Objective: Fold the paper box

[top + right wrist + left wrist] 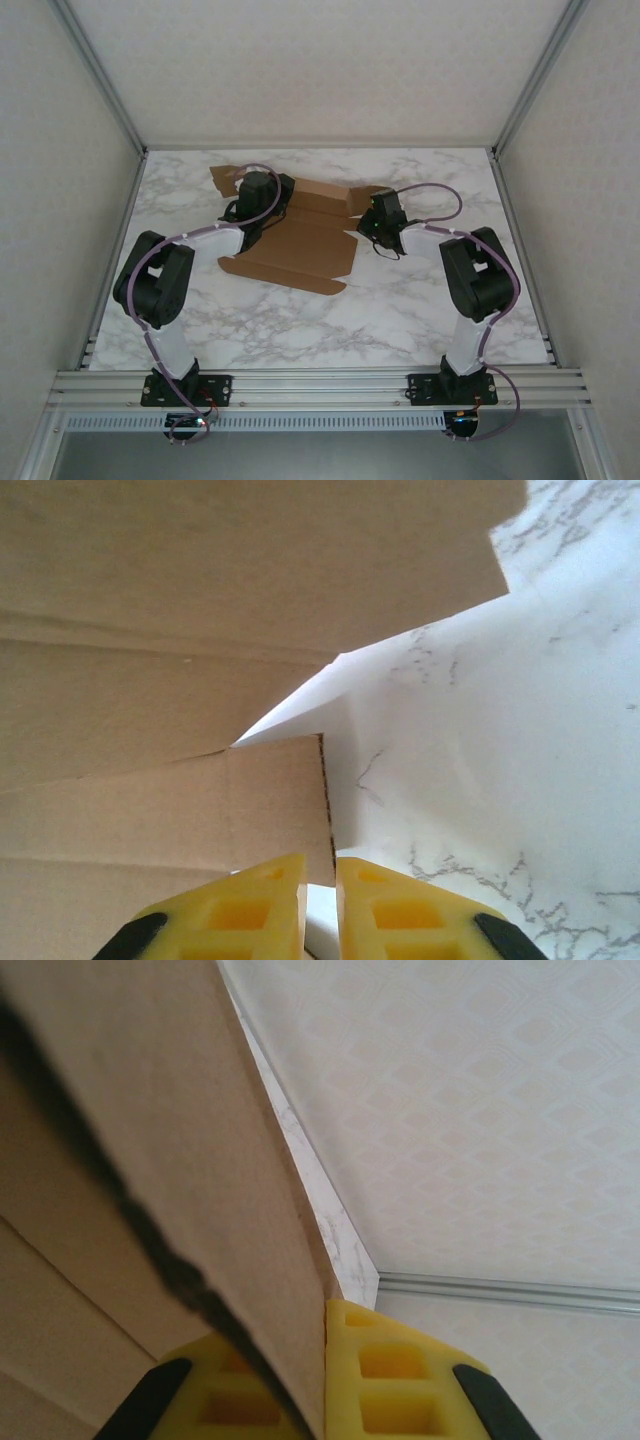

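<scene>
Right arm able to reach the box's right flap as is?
Likely yes: the right gripper sits at the paper box, its right flap ahead of the fingers, nothing between. The left gripper clamps the far side.

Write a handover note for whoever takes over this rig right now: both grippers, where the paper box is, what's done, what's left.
Left gripper: shut, pinching a panel on the far side of the paper box.
Right gripper: at the box's right edge, jaws a narrow gap apart, nothing between them.
Box: on the marble table between the arms, toward the far side, mostly an open creased blank.
Done: far panel gripped and seemingly raised; no walls locked.
Left: probably everything else, meaning raise the sides, tuck the flaps and tabs, and close it.
</scene>
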{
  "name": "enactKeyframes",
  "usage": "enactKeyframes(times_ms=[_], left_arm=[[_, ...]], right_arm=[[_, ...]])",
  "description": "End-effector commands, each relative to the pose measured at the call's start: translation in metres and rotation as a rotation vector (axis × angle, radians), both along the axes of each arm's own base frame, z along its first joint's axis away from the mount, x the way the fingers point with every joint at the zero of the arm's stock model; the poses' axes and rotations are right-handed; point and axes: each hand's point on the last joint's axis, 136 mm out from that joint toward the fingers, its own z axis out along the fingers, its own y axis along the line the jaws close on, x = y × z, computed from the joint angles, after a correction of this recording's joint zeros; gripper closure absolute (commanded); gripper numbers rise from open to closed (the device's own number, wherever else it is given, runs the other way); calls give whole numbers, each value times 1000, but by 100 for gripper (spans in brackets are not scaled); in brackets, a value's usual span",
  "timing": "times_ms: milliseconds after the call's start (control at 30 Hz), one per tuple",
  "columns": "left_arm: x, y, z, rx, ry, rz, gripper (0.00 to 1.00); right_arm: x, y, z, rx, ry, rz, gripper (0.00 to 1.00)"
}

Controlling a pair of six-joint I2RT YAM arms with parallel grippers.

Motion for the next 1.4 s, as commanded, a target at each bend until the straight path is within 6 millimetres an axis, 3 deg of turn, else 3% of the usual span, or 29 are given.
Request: enactKeyframes(times_ms=[0,267,567,1067,1367], left_arm=[[-5,6,-44,61,123,16,97],[-6,5,-46,61,127,7,97],[-7,5,-47,64,132,5,97],[-9,6,-47,61,136,7,97],[-9,6,-48,60,142,7,98]], right_arm=[[1,-9,-14,7,45,-60,85],[4,-16,-27,62,89,-137,90],[15,16,-30,235,116,-84,94],[24,53,7,369,28,3,90],[26,79,-2,384,54,24,89]])
